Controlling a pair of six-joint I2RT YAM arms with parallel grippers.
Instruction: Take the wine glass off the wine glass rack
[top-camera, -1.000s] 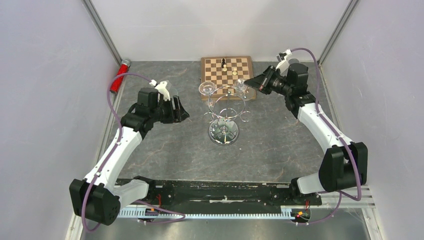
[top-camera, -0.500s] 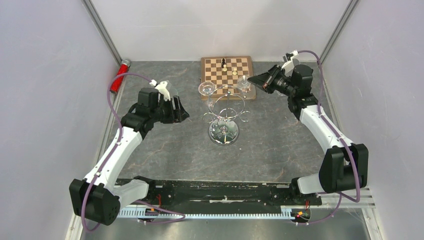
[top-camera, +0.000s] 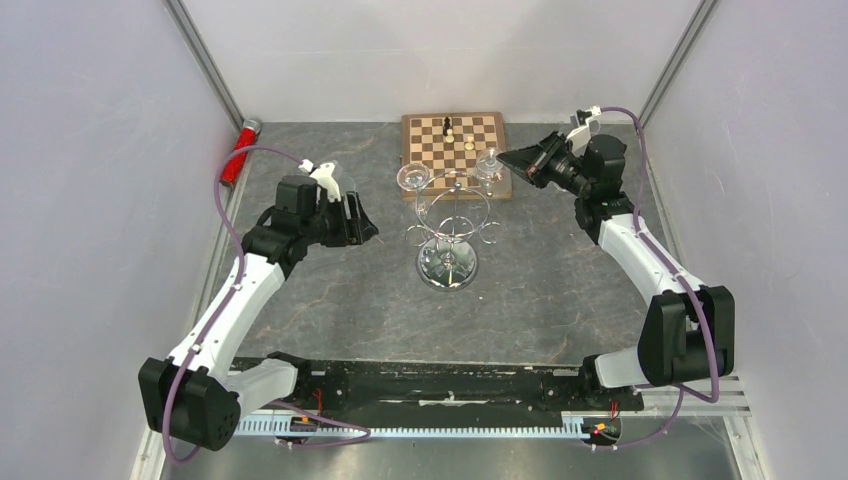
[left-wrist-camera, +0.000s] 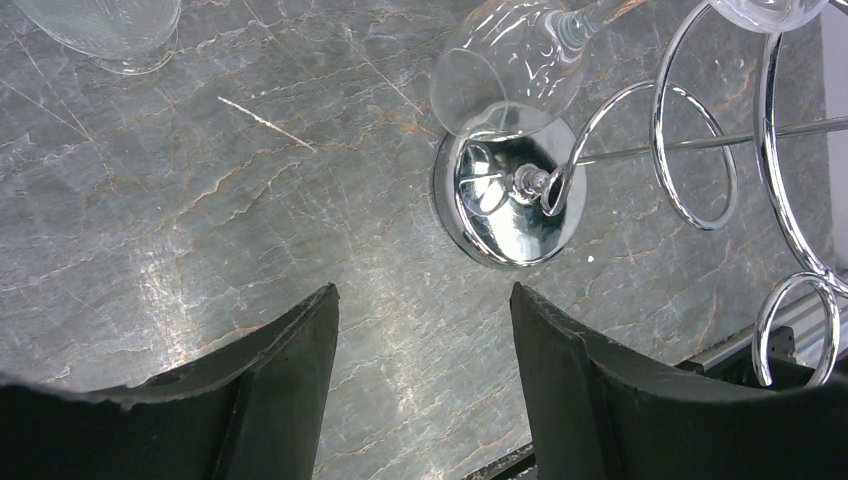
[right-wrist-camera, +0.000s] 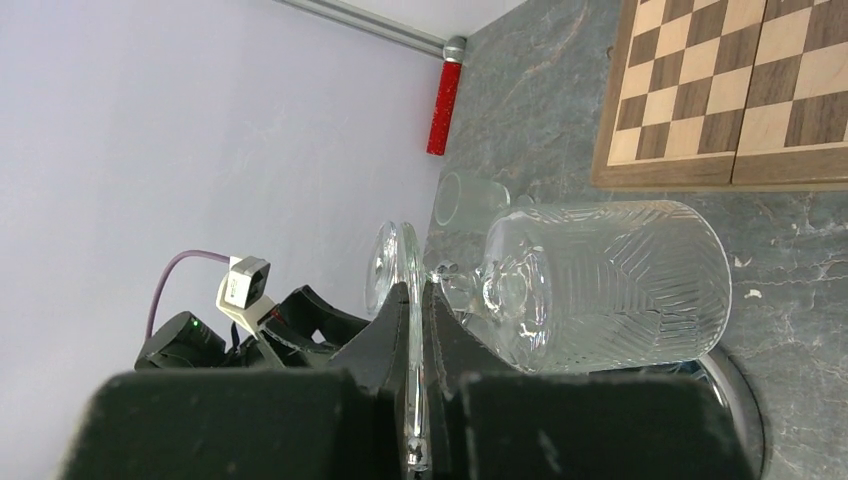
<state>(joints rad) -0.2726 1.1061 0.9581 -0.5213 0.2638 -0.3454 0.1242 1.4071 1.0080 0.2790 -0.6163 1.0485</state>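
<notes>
Table (top-camera: 560, 290): grey stone finish, marbled with pale and tan veins.
Wine glass rack (top-camera: 448, 268): bright chrome throughout, mirrored base.
Wine glass (right-wrist-camera: 610, 285): clear, bowl cut with fine chevron lines.
Chessboard (top-camera: 425, 140): wood, light and dark brown checks, mid-brown border. It carries one black piece (top-camera: 447, 124) with pale cream pieces beside it.
Cylinder (top-camera: 236, 160): glittery red, silver cap.
Left arm (top-camera: 235, 295) and right arm (top-camera: 640, 250): white links, black joints, purple cable (top-camera: 612, 108).
Left gripper (left-wrist-camera: 422, 300) and right gripper (right-wrist-camera: 418, 290): matt black.
Walls (top-camera: 100, 150): plain pale lilac-grey
</notes>
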